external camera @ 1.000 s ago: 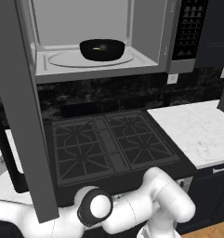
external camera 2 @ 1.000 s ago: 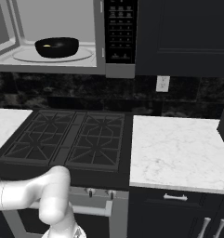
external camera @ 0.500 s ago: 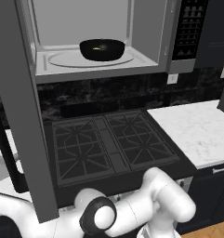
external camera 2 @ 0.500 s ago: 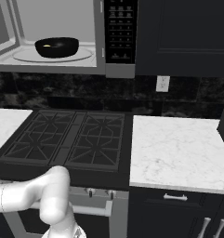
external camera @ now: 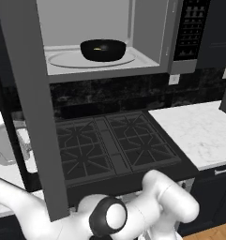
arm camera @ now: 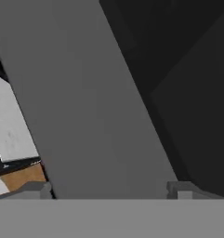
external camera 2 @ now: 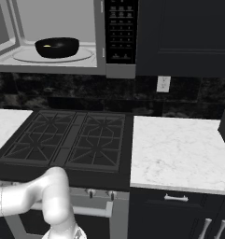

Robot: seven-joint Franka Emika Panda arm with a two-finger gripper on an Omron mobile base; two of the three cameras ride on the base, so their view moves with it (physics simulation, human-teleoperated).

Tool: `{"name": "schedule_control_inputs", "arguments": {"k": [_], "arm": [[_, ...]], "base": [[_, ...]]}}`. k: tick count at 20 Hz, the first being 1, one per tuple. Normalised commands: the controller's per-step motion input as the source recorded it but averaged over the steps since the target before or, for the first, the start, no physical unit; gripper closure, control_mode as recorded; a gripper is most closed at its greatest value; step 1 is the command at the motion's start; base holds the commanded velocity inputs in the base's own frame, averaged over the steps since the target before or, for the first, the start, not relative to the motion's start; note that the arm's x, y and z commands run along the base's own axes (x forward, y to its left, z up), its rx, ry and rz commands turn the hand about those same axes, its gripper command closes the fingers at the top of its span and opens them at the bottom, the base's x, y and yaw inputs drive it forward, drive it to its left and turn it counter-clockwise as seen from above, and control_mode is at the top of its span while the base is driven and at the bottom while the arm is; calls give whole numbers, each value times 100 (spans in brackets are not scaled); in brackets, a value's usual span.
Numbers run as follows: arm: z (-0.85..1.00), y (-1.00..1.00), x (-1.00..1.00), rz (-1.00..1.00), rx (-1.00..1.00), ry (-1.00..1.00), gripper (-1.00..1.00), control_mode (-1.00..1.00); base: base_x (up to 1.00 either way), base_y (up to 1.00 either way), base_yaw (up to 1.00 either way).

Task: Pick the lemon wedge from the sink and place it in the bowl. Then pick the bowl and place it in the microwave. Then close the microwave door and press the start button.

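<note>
Left base view: compared with a second ago the microwave door has swung a little to the right, and the white arm at the bottom of the frame has shifted, its dark joint sliding a little to the right and lower behind the microwave door (external camera: 37,108). That suggests the arm is pushing the open door, so the closing step looks to be the one in hand. The door runs as a grey band down the left of the frame, swung wide. In the upper middle, the microwave (external camera: 156,33) stands open with the bowl (external camera: 103,49) on its turntable; a small yellow fleck inside the bowl is likely the lemon wedge (external camera: 99,47). The first two steps appear done.

Right base view: nothing has moved here apart from the arm at the lower left. The bowl (external camera 2: 57,47) sits at the upper left inside the microwave (external camera 2: 115,37), the lemon wedge (external camera 2: 47,45) a faint yellow streak within it.

Hand view: the gripper (arm camera: 108,191) has its jaws spread wide and grasps nothing; both tips rise at the bottom edge, and the grey microwave door (arm camera: 85,107) slants across the frame close ahead of them.
</note>
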Motion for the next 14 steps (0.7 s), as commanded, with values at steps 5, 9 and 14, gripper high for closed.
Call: {"name": "schedule_control_inputs", "arguments": {"k": [5,9,14], "arm": [[26,-88,-32,0,5,0,-100,-100],[22,-93,-29,5,6,0,-100,-100],[6,-87,-33,16,9,3,-100,-100]], "base": [[0,0,0],[0,0,0],[0,0,0]]}}
